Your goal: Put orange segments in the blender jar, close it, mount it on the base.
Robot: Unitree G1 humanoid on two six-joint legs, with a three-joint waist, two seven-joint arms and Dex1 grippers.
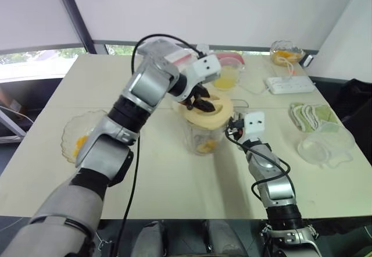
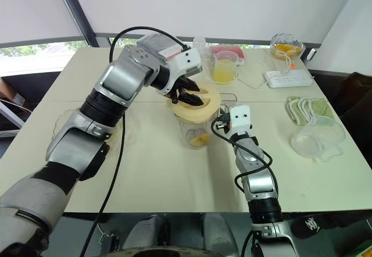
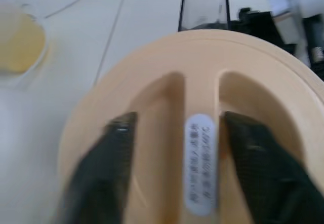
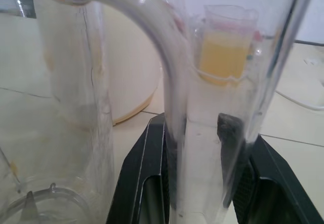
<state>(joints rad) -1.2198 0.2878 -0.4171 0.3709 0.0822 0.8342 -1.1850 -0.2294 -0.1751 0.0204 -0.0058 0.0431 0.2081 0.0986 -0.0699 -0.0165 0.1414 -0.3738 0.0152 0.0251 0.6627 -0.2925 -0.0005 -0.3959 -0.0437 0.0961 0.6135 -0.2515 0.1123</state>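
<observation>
The clear blender jar [image 1: 202, 135] stands mid-table with a cream lid [image 1: 210, 113] resting on its mouth. A few orange segments [image 2: 199, 139] lie at the jar's bottom. My left gripper [image 3: 177, 120] reaches down onto the lid and is open, one black finger on each side of the lid's raised grip bar. Level beside the jar, my right gripper [image 4: 195, 127] is shut on its clear side handle [image 4: 177, 82]. The cream base [image 4: 129, 77] shows through the jar, just behind it.
A scalloped glass bowl [image 1: 74, 130] with orange pieces sits at the left table edge. A cup of yellow juice [image 1: 227, 77], another glass bowl [image 1: 286, 52] and a power strip [image 1: 289, 84] stand at the back. A green cloth [image 1: 311, 114] and a clear tub [image 1: 325, 143] lie right.
</observation>
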